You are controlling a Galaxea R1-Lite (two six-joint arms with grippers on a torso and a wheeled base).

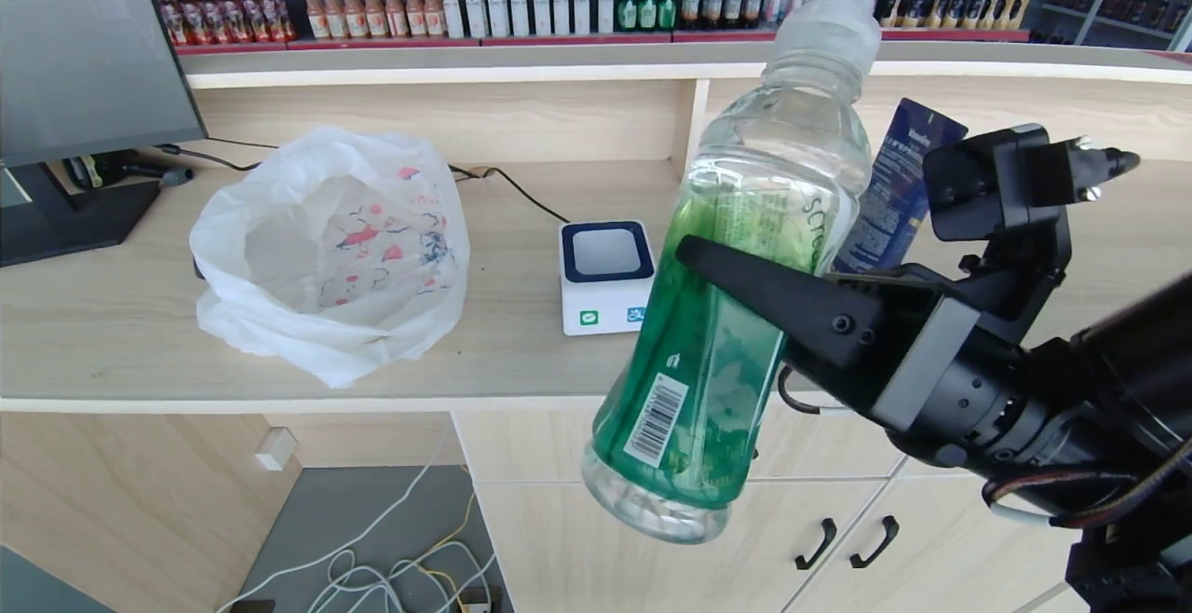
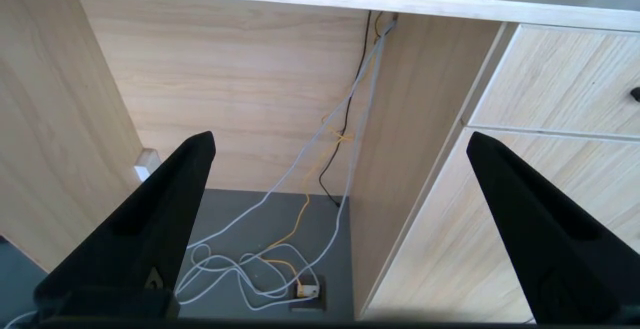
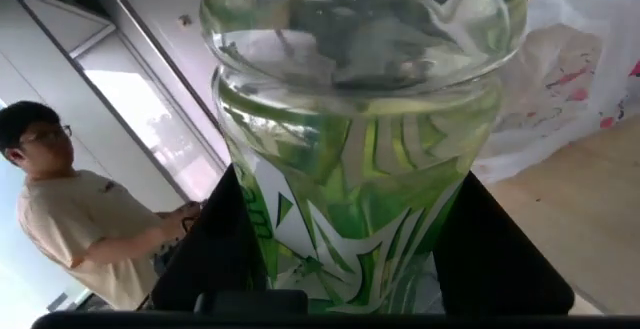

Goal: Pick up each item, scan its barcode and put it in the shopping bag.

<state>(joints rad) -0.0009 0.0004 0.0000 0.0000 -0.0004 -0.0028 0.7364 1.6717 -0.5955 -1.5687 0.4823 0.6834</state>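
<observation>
Shop counter (image 1: pixel 112 315), light wood, with drink shelves (image 1: pixel 559 7) behind at 12 o'clock. Shopping bag (image 1: pixel 331 250) sits on the counter with its mouth open, at 9 o'clock from the white scanner (image 1: pixel 605 278). Green-label bottle (image 1: pixel 736 315) is held in the air at 4 o'clock from the scanner, tilted, cap toward 1 o'clock, base toward 7. Barcode (image 1: pixel 655 419) near the base faces the head camera. Right gripper (image 1: pixel 726 273) is clamped across the bottle's mid-body, fingers on both sides. Blue packet (image 1: pixel 894 184) stands behind the bottle. Left gripper (image 2: pixel 340 239) is spread wide and holding nothing, above counter level with floor cables (image 2: pixel 270 269) in its view.
</observation>
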